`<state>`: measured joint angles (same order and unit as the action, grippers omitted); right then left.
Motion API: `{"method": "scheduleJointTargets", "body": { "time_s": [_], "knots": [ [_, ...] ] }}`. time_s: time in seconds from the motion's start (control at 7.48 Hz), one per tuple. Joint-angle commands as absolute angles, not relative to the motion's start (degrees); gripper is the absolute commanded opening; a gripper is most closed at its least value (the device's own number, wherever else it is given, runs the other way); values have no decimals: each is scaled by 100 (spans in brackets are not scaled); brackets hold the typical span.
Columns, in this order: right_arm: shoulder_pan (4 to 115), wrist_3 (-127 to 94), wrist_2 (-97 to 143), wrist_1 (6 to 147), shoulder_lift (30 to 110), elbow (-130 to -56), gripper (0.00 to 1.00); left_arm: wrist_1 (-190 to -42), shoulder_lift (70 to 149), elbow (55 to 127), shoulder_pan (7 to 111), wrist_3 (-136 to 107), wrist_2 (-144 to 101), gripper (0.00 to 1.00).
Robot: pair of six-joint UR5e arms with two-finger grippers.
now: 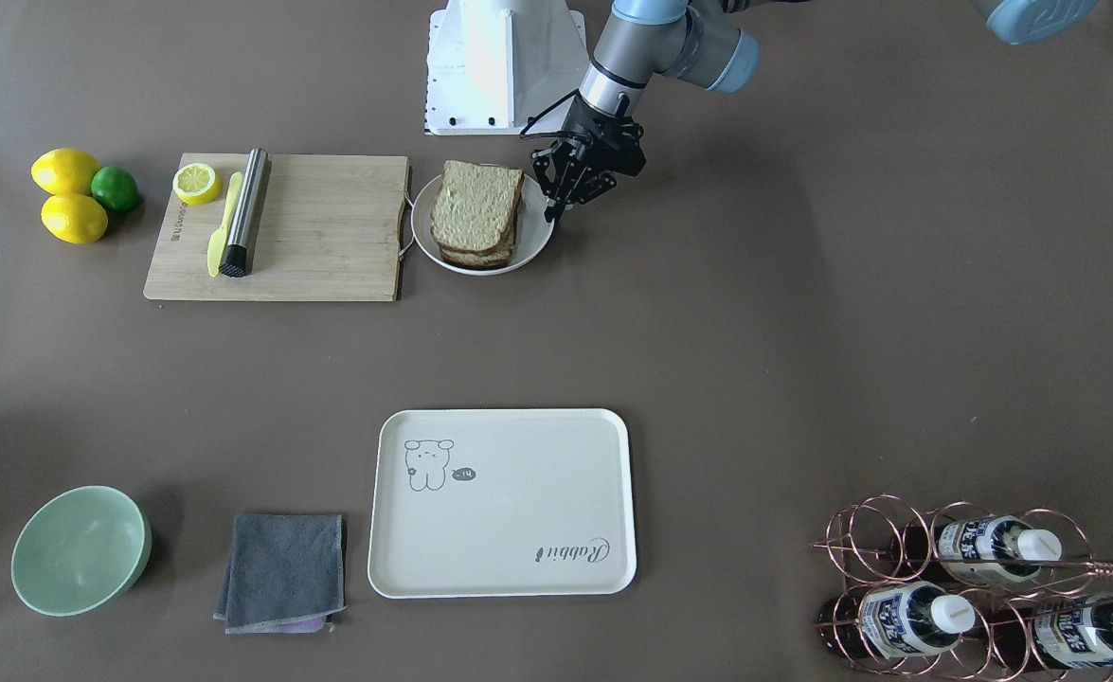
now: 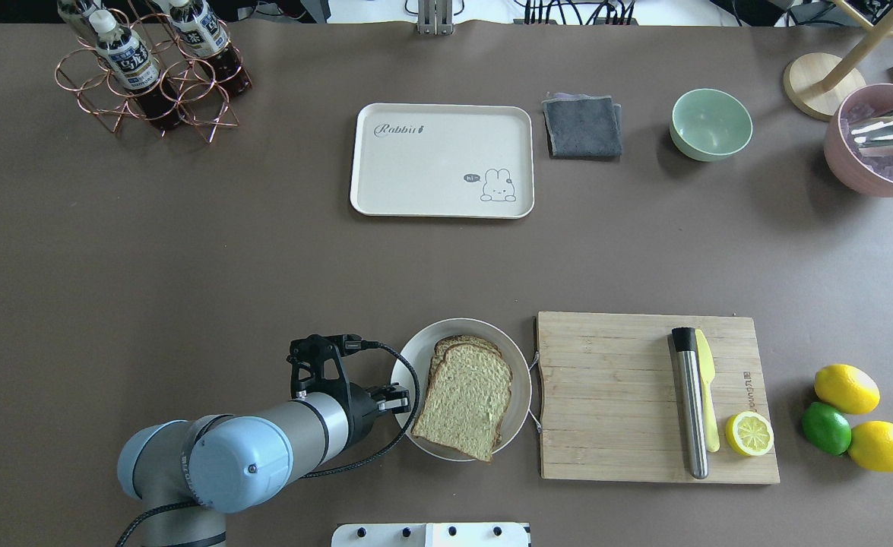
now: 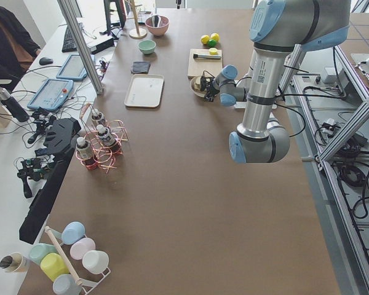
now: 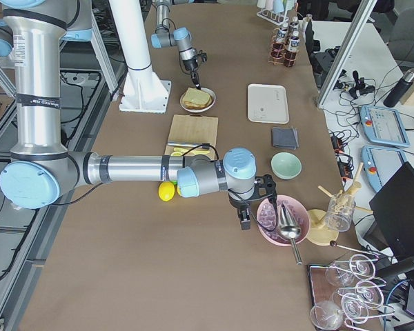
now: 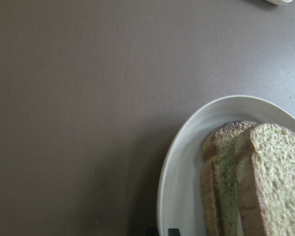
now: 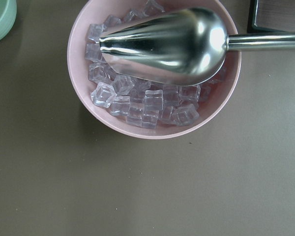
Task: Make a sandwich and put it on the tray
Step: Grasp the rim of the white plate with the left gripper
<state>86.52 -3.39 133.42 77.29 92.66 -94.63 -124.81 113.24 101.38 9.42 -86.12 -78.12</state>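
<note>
Left jaws closing on plate rim, tray well apart.

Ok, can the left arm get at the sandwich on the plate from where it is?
Probably yes: the left gripper hangs right at the plate rim, fingers closing on it. Nothing stands between it and the sandwich, whose top slice lies uncovered.

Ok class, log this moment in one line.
left gripper: closing on plate rim | sandwich: on plate | tray: bare | right gripper: near ice bowl
</note>
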Motion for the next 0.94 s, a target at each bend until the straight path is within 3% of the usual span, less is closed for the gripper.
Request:
{"method": "scheduleJointTargets", "body": {
  "time_s": [0.0, 0.8],
  "knots": [
    [8657, -343, 13342, 7734, 9264, -9440, 100, -12498, 11364, 10204, 1037, -8640, -7822, 0],
    [8666, -343, 13333, 7734, 9290, -9422, 100, -12463, 11452, 10257, 1897, -9270, -9032, 0]
  ]
}}
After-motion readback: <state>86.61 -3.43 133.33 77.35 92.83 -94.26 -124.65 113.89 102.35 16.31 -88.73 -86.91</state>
